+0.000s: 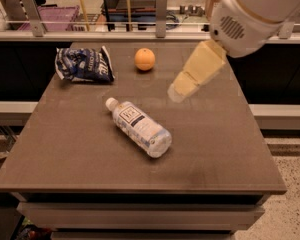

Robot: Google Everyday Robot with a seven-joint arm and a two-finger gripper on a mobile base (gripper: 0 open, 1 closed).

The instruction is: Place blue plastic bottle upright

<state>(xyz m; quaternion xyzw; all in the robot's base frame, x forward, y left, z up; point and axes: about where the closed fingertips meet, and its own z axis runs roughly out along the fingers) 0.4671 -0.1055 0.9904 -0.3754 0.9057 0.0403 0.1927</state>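
Note:
The blue plastic bottle lies on its side near the middle of the brown table, its white cap pointing to the back left and its base to the front right. Its white label with dark text faces up. My gripper hangs above the table to the right of the bottle and a little behind it, its cream-coloured fingers pointing down and left. It does not touch the bottle and holds nothing that I can see.
A dark blue-and-white snack bag lies at the back left of the table. An orange sits at the back centre. A railing with metal posts runs behind the table. The arm's white housing fills the upper right.

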